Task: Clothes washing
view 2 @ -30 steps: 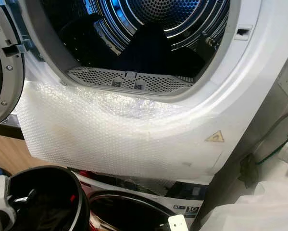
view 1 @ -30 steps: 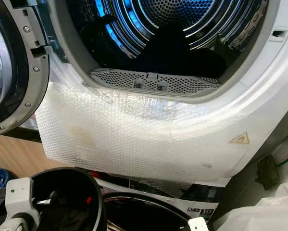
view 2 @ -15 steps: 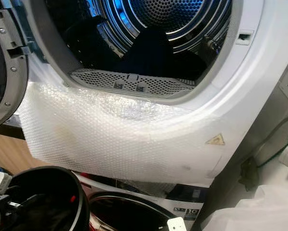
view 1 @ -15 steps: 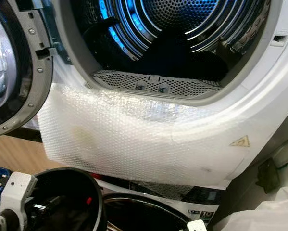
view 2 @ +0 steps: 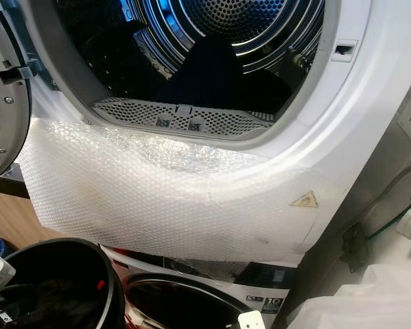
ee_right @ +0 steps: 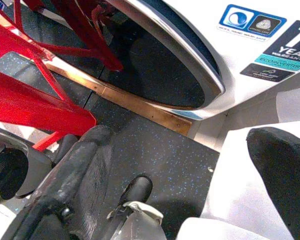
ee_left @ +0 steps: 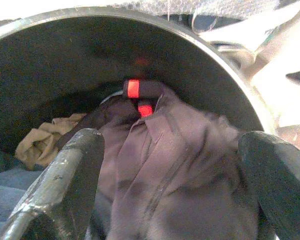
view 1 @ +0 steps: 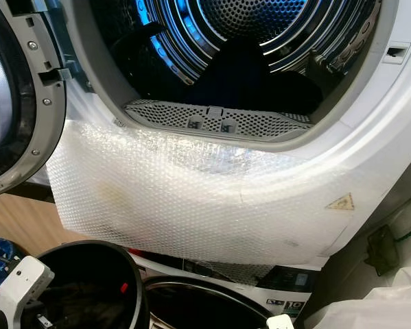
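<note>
The left gripper (ee_left: 172, 165) is hanging with its fingers (ee_left: 64, 180) spread wide over a dark garment (ee_left: 175, 170) lying inside the black bucket (view 1: 133, 274), beside a tan cloth (ee_left: 39, 142). The right gripper (ee_right: 190, 175) is hanging low with its fingers (ee_right: 77, 185) also spread wide and holding nothing, pointing at the speckled floor (ee_right: 165, 150) near the lower washer's door (ee_right: 160, 65). Above, the open dryer (view 1: 370, 137) is showing dark laundry (view 1: 239, 68) sitting in its lit drum, with bubble wrap (view 1: 171, 192) draping its front.

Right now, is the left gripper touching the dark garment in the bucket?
Cannot tell. In the left wrist view the open left gripper straddles the dark garment, but any contact is unclear.
</note>
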`<state>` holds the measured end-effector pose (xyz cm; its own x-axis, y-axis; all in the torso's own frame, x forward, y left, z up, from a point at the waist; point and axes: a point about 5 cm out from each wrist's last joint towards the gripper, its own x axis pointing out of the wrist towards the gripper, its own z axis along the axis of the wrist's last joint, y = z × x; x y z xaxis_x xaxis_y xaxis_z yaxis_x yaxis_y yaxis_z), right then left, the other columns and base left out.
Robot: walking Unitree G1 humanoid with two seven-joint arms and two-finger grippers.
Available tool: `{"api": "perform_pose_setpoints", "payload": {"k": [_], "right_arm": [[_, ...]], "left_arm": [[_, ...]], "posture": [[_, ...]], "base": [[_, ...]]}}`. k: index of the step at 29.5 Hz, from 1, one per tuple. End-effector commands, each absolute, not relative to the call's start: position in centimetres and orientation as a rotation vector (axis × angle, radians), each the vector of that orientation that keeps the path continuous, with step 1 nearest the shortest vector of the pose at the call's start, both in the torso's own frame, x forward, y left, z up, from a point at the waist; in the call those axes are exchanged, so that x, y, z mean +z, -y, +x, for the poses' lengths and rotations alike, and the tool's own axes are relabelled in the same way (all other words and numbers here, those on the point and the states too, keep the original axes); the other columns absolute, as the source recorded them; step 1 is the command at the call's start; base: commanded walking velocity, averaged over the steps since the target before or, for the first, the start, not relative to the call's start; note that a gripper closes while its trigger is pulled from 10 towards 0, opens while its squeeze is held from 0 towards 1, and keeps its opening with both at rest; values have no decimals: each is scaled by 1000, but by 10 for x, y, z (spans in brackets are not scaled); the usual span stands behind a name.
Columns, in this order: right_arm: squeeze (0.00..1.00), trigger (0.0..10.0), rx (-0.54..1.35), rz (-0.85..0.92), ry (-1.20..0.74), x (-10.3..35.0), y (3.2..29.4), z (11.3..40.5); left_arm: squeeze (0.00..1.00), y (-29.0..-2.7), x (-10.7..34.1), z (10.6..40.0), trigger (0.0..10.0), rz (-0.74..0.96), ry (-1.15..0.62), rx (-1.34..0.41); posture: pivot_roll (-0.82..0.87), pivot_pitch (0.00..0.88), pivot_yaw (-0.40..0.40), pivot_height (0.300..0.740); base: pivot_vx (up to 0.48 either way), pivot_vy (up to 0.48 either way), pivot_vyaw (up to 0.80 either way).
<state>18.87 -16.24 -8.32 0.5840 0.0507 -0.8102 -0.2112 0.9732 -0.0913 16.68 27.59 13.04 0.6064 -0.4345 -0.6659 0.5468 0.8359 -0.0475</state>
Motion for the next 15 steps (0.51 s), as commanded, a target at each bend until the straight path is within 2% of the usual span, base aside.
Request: {"api": "perform_pose_setpoints", "payload": {"k": [1, 9, 12, 15], "right_arm": [[0, 10000, 163, -196, -947, -84, 162, 188], [0, 10000, 160, -198, -945, -84, 163, 188], [0, 10000, 162, -202, -948, -84, 164, 187], [0, 10000, 161, -204, -950, -84, 165, 186]], "left_arm": [[1000, -279, 124, 168, 10000, 221, -765, -571], [1000, -274, 112, 184, 10000, 279, -771, -621], [1000, -260, 109, 195, 10000, 279, -705, -749], [1000, -256, 101, 201, 10000, 287, -728, -794]], "posture": [[276, 0, 5, 740], [267, 0, 0, 740], [263, 0, -4, 740], [256, 0, -4, 740]], "base": [[0, 0, 0], [0, 0, 0], [0, 0, 0], [0, 0, 0]]}}
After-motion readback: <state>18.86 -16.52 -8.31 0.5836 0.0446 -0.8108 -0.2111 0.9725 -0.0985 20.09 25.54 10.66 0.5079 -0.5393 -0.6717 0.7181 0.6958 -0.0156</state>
